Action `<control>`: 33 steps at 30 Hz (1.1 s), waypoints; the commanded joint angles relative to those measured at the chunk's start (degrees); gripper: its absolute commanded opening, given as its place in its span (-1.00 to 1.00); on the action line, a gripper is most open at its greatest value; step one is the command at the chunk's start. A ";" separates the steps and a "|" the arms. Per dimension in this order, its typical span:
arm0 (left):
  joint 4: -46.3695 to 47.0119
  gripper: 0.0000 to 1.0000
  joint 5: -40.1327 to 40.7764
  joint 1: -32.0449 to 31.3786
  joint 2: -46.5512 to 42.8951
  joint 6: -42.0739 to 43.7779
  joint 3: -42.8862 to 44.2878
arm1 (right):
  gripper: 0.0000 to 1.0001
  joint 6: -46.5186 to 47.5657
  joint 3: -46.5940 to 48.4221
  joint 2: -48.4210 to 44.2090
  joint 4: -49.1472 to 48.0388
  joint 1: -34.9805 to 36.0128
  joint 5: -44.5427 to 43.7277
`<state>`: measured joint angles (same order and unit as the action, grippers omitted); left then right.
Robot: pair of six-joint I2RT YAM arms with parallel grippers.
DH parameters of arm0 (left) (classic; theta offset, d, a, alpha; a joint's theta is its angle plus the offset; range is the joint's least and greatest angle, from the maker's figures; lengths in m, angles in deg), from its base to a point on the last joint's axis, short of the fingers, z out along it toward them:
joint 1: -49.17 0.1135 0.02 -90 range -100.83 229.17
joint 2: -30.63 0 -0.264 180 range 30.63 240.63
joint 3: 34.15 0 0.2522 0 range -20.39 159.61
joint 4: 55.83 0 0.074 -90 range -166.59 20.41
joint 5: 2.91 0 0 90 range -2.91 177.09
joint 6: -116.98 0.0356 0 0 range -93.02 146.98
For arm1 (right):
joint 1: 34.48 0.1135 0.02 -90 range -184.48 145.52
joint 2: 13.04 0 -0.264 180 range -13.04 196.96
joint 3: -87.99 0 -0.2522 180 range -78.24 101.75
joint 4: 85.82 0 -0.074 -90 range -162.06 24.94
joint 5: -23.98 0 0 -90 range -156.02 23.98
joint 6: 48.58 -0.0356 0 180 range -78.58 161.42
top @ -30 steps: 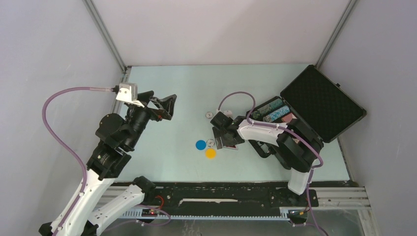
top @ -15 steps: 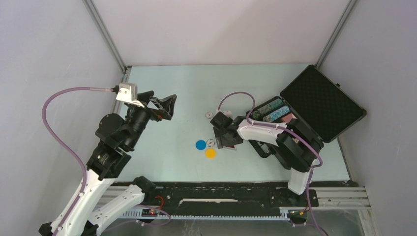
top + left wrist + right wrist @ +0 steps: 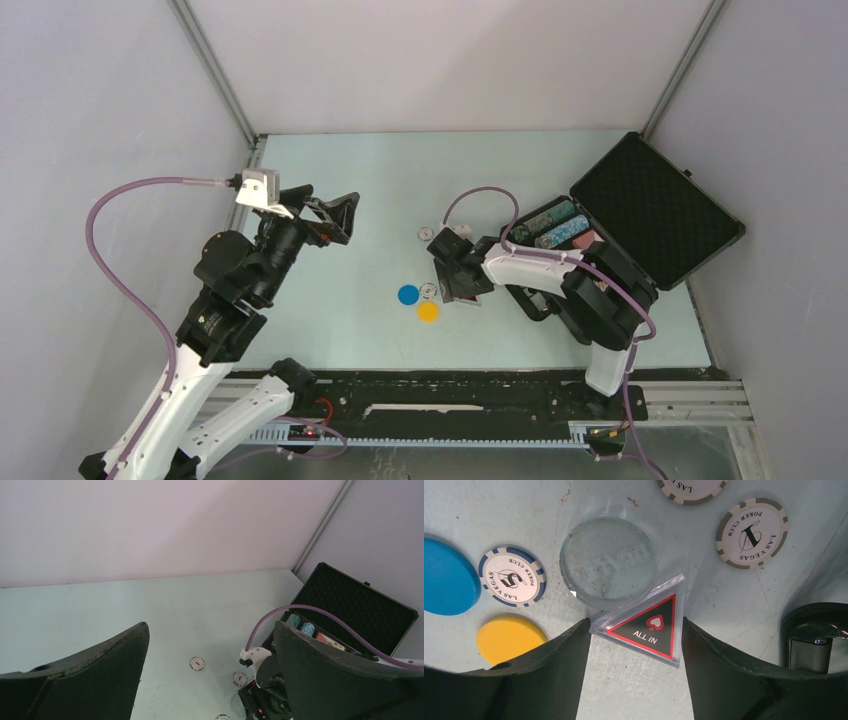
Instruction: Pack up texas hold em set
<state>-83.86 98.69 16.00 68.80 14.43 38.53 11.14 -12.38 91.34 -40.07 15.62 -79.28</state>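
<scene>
The black case (image 3: pixel 650 210) lies open at the right, with rows of chips (image 3: pixel 555 225) in its base. My right gripper (image 3: pixel 634 630) is low over the table, left of the case, and its fingers touch both sides of the red triangular "ALL IN" marker (image 3: pixel 649 625). The marker rests partly on a clear disc (image 3: pixel 606 562). A blue disc (image 3: pixel 446 577) and a yellow disc (image 3: pixel 509 637) lie to the left of it; both also show in the top view (image 3: pixel 408 294) (image 3: pixel 428 311). My left gripper (image 3: pixel 335 215) is open and empty, held high at the left. The card deck is visible in the case.
Loose white chips lie around the marker: one marked 5 (image 3: pixel 512 576), one marked 1 (image 3: pixel 751 532), and one at the top edge (image 3: pixel 689 487). Another chip (image 3: pixel 426 233) lies farther back. The case lid (image 3: pixel 360 600) stands open by the right wall.
</scene>
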 commanded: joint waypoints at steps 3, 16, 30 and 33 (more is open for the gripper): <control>1.52 1.00 -0.80 -0.21 -0.54 -0.10 -1.52 | 0.52 -1.15 1.02 -0.08 0.46 1.06 -4.20; 1.56 1.00 -0.74 -0.18 -0.39 -0.10 -1.53 | 0.58 -4.19 0.96 0.21 -1.32 -0.33 -3.93; 1.52 1.00 -1.13 -0.22 -0.49 -0.20 -1.50 | 0.32 -5.19 0.95 0.27 -0.55 -0.29 -3.37; 1.57 1.00 -1.20 -0.20 -0.30 -0.19 -1.54 | 0.25 -5.37 1.00 -0.40 0.47 0.06 -4.29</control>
<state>-83.86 98.58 16.00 68.71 14.40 38.53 7.10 -12.38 91.34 -40.07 15.43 -81.18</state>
